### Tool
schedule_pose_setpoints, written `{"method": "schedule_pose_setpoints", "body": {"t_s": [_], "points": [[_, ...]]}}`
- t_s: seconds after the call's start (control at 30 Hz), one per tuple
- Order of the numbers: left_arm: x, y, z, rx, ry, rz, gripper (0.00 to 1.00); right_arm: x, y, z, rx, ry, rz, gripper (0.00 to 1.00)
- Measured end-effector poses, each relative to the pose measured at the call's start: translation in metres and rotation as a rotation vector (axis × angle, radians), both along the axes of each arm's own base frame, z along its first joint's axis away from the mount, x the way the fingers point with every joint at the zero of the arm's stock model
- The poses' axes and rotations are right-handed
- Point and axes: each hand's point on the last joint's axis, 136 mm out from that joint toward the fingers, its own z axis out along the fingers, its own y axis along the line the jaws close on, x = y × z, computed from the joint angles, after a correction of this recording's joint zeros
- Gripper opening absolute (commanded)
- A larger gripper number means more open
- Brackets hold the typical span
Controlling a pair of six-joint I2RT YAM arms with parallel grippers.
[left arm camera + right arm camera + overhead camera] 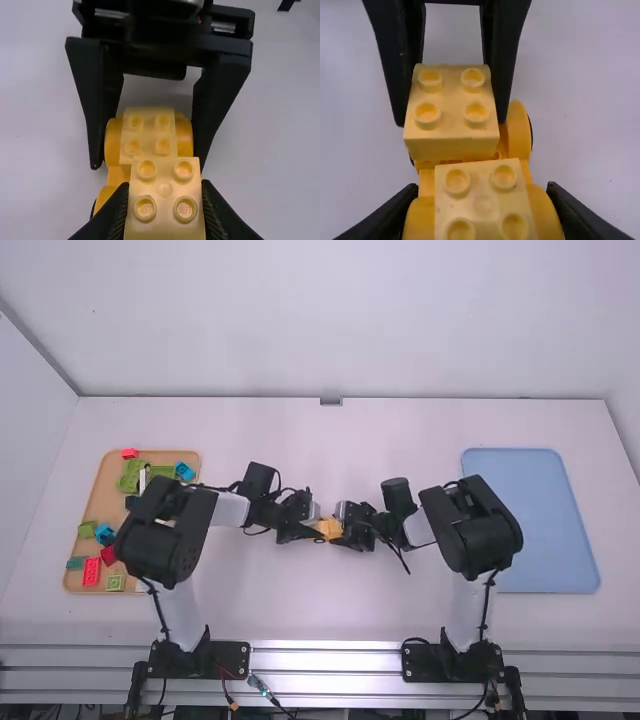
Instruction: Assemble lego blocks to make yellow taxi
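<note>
The high view takes in a tray (103, 502) of blocks (91, 572); wrist views show the left end effector (314, 531) pinching a four-stud yellow brick (165, 200), the right end effector (345, 532) closing on a wheeled yellow chassis (484, 200).

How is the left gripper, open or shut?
The left gripper is shut on a pale yellow four-stud plastic block: the left wrist view shows fingers against both its sides.

1. Left arm (170, 530) is bent inward at the elbow.
2. Left tool (316, 531) is clamped, fingers parted.
3. Right arm (470, 530) is bent inward too.
4. Right tool (343, 532) faces the left one closely, still closing, fingers parted.
</note>
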Motion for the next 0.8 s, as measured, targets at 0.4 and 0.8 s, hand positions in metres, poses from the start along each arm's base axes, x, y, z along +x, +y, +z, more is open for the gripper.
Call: {"method": "schedule_pose_setpoints", "body": {"t_s": [0.4, 0.8], "points": [[0.0037, -0.0043, -0.0010, 0.016, -0.036, -0.001, 0.02, -0.0017, -0.0030, -0.0011, -0.003, 0.006, 0.015, 0.47], [0.0068, -0.0035, -0.0016, 0.027, -0.046, 0.006, 0.02, -0.0017, -0.0028, -0.0007, -0.002, 0.003, 0.017, 0.46]]}}
